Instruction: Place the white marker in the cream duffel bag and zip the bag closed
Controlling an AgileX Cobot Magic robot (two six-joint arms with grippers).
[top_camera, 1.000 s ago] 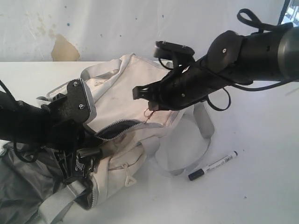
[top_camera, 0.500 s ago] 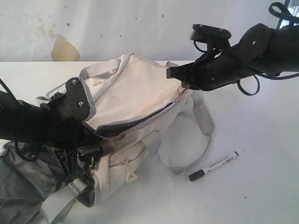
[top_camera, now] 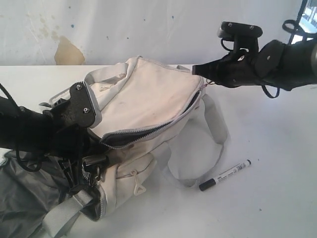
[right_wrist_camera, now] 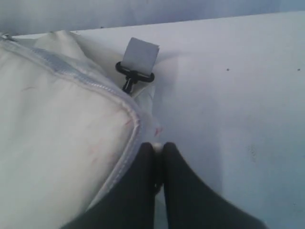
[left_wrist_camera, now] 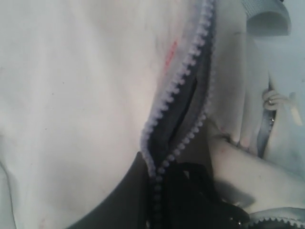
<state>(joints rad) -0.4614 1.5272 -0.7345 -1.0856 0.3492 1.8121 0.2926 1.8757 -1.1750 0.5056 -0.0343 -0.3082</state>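
The cream duffel bag (top_camera: 143,94) lies across the white table, its top zipper (top_camera: 148,130) gaping over dark lining. My right gripper (top_camera: 202,72) is at the bag's far right end, shut on the small zipper pull (right_wrist_camera: 158,143) that shows between its black fingertips. My left gripper (top_camera: 95,162) is at the bag's near left end, shut on the zipper edge (left_wrist_camera: 159,157); one black finger (left_wrist_camera: 190,191) lies beside the teeth. The white marker (top_camera: 225,175), black cap to the left, lies on the table to the right of the bag, clear of both grippers.
A grey webbing strap (top_camera: 218,129) loops from the bag toward the marker. A black swivel clip with a grey tab (right_wrist_camera: 137,67) sits at the bag's end. Grey cloth (top_camera: 25,198) bunches at the lower left. A stained wall (top_camera: 69,49) stands behind the table.
My right gripper has moved right and back along the bag with the zipper pull in it, and the open slit has grown longer. The left gripper and the marker have stayed in place.
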